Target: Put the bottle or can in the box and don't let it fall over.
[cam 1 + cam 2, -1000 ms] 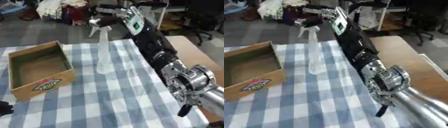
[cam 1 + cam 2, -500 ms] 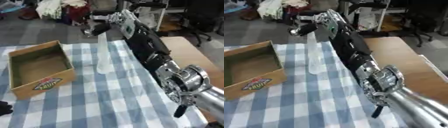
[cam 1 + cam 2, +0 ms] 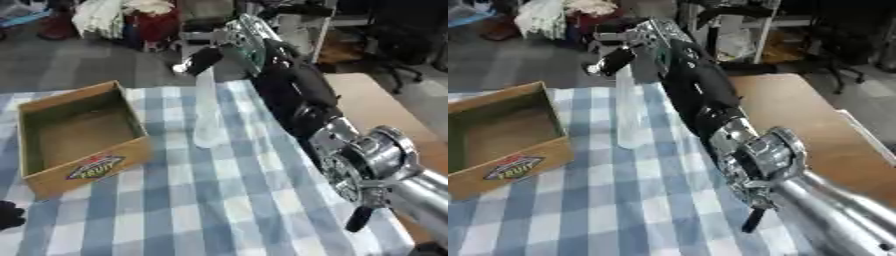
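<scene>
Bottle (image 3: 207, 117) upright on checked cloth (image 3: 219, 200), top beneath right hand's fingers (image 3: 199, 61).

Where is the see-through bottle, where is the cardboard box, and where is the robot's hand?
Bottle (image 3: 208, 125), left eye view, on its clear body above the base.
Box (image 3: 92, 166), left eye view, on the front wall by the fruit label.
Right hand (image 3: 203, 58), left eye view, on a dark finger over the bottle's top.

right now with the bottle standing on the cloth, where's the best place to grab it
Probably low on the bottle's clear body, coming from the right, the side away from the box. It stands upright, tall and narrow, so a grip near the top, where the right hand is now, would likely tip it.
</scene>
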